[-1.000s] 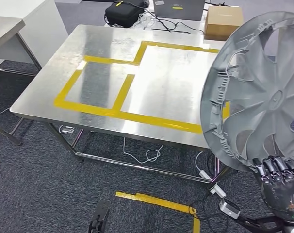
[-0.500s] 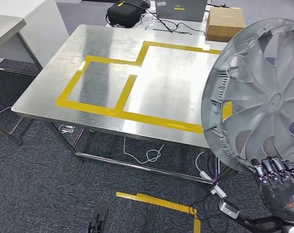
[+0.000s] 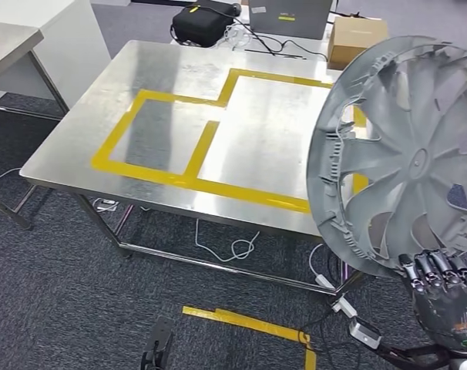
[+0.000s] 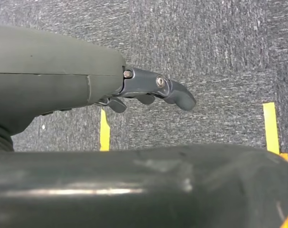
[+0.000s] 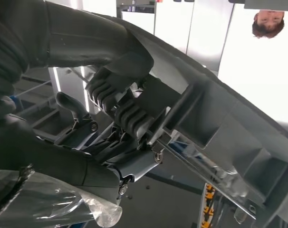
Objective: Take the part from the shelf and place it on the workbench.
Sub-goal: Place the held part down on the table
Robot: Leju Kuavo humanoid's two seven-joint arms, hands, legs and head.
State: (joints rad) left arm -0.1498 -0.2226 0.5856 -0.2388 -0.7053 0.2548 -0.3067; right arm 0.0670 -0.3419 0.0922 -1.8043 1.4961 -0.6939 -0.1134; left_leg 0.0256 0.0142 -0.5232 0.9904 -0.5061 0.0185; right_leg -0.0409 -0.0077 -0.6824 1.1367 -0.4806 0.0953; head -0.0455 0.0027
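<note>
Spokes fan out from a small round hub across the part (image 3: 411, 154), a grey plastic wheel cover whose rim carries clips and ribs along its inner side. We see it standing nearly upright, raised in front of the right end of the workbench (image 3: 161, 85) and covering that corner in the head view. Our right hand (image 3: 443, 289) holds it by the lower rim, fingers (image 3: 431, 266) curled over the edge; in the right wrist view the thumb and fingers (image 5: 110, 90) clamp the ribbed rim of the part (image 5: 221, 128). Our left hand (image 4: 149, 90) hangs over the carpet (image 4: 214, 38), fingers loosely apart and holding nothing.

We count one part, one steel workbench marked with yellow tape (image 3: 202, 139) in two joined rectangles, one cardboard box (image 3: 356, 38), one black bag (image 3: 199, 23) and one laptop (image 3: 287, 15) beyond the bench's far edge. A white table (image 3: 39, 38) stands to the left. Cables lie under the bench.

Against the frame half a second ago, the part sits further left in the head view, covering more of the bench's right end, and its hub has shifted left. The hand under it has barely changed place.
</note>
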